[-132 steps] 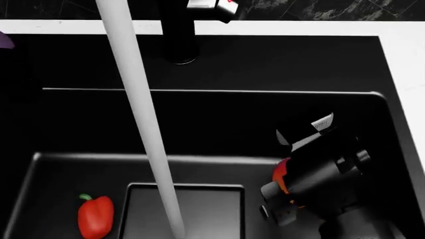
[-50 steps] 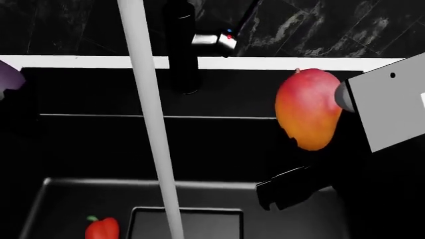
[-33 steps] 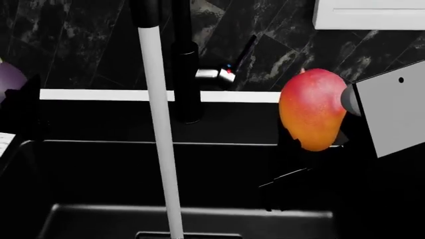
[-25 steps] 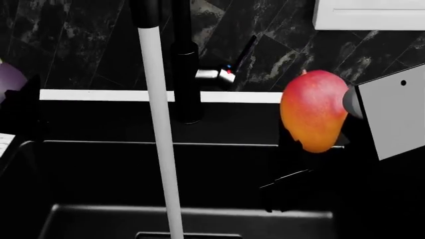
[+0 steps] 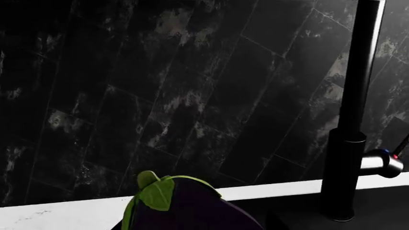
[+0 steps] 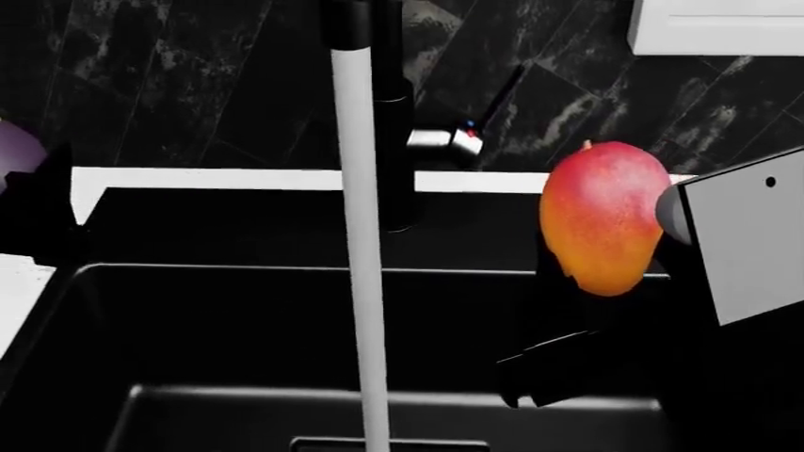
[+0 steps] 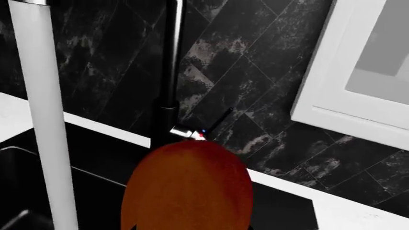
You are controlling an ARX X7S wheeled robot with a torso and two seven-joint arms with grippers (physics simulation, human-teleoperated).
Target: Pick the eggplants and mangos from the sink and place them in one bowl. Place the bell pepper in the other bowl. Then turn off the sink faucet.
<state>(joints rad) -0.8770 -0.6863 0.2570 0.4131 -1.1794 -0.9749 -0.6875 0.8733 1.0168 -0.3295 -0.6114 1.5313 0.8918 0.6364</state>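
My right gripper (image 6: 581,306) is shut on a red-to-orange mango (image 6: 603,215) and holds it up above the right side of the black sink (image 6: 214,320). The mango fills the bottom of the right wrist view (image 7: 188,187). My left gripper (image 6: 38,202) at the far left is shut on a dark purple eggplant (image 6: 18,151), whose green cap shows in the left wrist view (image 5: 182,206). The black faucet post (image 6: 397,141) with its silver side piece (image 6: 440,141) and thin lever (image 6: 506,92) stands behind the sink. A white stream of water (image 6: 364,282) runs down. The bell pepper and bowls are out of view.
A white counter strip (image 6: 214,179) runs behind the sink, with a dark marbled tile wall (image 6: 164,85) above it. A white cabinet (image 6: 716,24) hangs at the upper right and also shows in the right wrist view (image 7: 357,72).
My right gripper has lifted the mango out of the sink to counter height. The head view has risen and shifted, so the bell pepper has dropped out of view.
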